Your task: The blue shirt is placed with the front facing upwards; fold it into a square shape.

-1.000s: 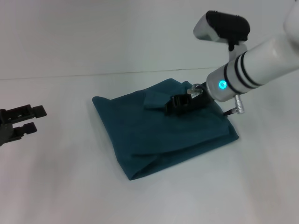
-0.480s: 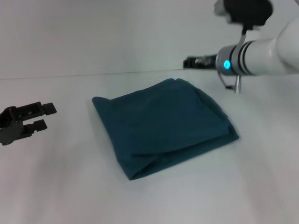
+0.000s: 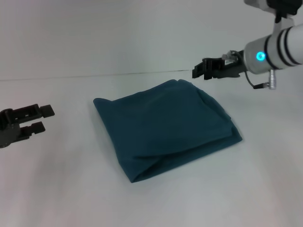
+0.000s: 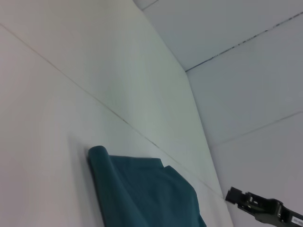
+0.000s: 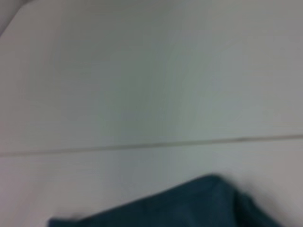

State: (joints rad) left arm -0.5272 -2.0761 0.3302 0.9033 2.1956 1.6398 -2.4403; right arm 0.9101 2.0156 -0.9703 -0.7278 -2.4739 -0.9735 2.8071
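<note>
Two grippers are clear of the shirt (image 3: pixel 165 126). At the head view's left edge, the left gripper (image 3: pixel 41 118) has its fingers spread with a clear gap, holding nothing. Raised beyond the shirt's far right corner, the right gripper (image 3: pixel 201 72) touches nothing; whether it is parted cannot be told. Folded into a rough square, the shirt lies on the white table (image 3: pixel 71 189), no lettering or label showing.

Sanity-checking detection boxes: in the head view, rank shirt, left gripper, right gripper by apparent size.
1. The blue shirt, folded on the table, by far the largest.
2-3. The left gripper and the right gripper look alike; they sit at different depths, so unranked.
</note>
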